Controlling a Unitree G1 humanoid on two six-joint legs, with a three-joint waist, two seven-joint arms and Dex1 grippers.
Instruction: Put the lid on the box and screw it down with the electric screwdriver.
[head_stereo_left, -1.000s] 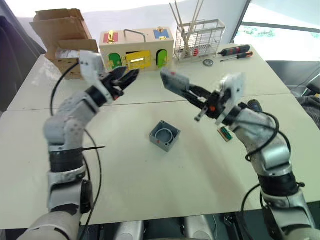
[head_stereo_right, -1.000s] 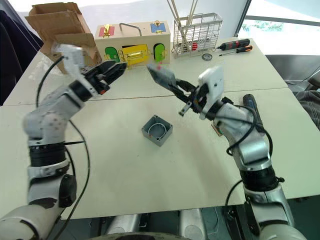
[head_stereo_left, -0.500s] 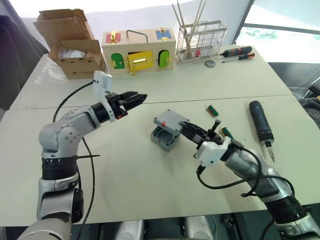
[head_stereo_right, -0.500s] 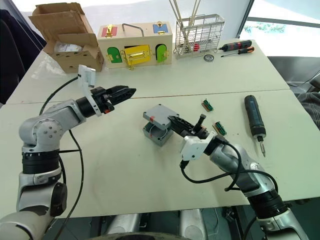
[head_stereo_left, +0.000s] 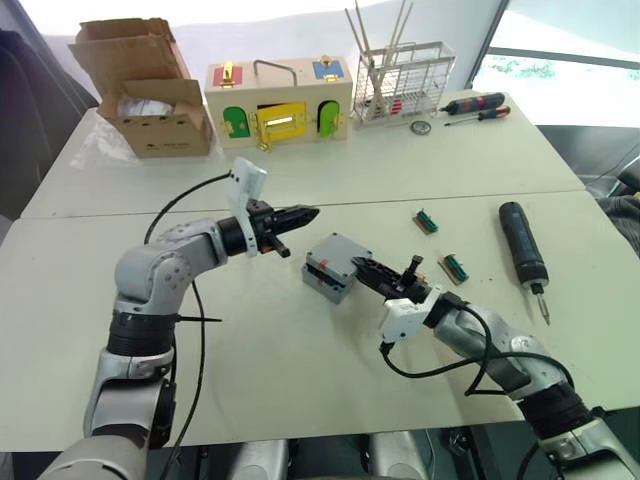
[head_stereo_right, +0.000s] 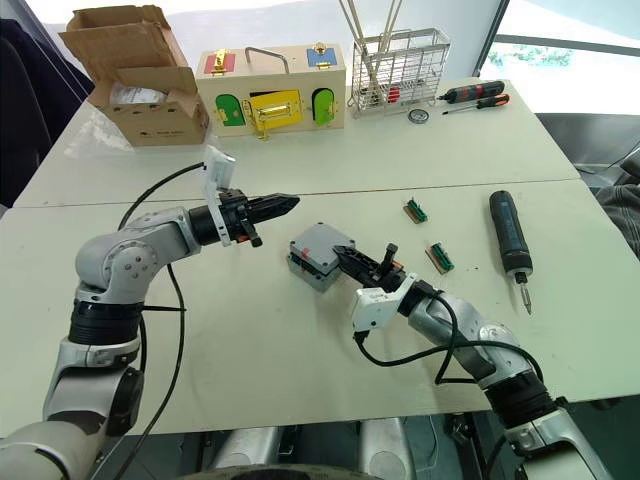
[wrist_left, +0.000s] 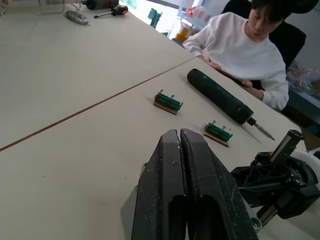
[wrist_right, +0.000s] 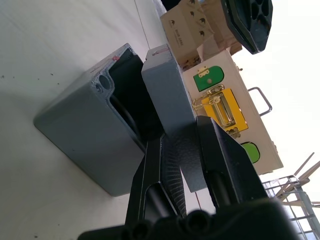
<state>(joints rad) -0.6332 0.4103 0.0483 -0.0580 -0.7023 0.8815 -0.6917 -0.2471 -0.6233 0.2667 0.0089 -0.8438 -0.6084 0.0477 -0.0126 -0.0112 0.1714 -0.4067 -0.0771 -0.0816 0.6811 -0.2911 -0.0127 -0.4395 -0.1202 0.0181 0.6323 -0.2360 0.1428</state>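
The grey box (head_stereo_left: 322, 282) sits mid-table. The grey lid (head_stereo_left: 340, 256) lies tilted over its open top, and in the right wrist view a gap remains between the lid (wrist_right: 163, 90) and the box (wrist_right: 85, 127). My right gripper (head_stereo_left: 366, 268) is shut on the lid's right-hand edge. Just left of and above the box, my left gripper (head_stereo_left: 306, 213) hovers shut and empty, pointing at it; its fingers (wrist_left: 170, 165) are pressed together. The black electric screwdriver (head_stereo_left: 522, 245) lies on the table at the right, bit toward me.
Two green terminal blocks (head_stereo_left: 427, 221) (head_stereo_left: 456, 267) lie between box and screwdriver. Along the far edge stand a cardboard box (head_stereo_left: 140, 85), a wooden latch box (head_stereo_left: 278, 100), a wire rack (head_stereo_left: 403, 75) and hand screwdrivers (head_stereo_left: 470, 104). A person in white (wrist_left: 245, 47) sits beyond the table.
My right gripper carried the lid down from mid-air onto the box. My left gripper shut and moved right and down toward the box.
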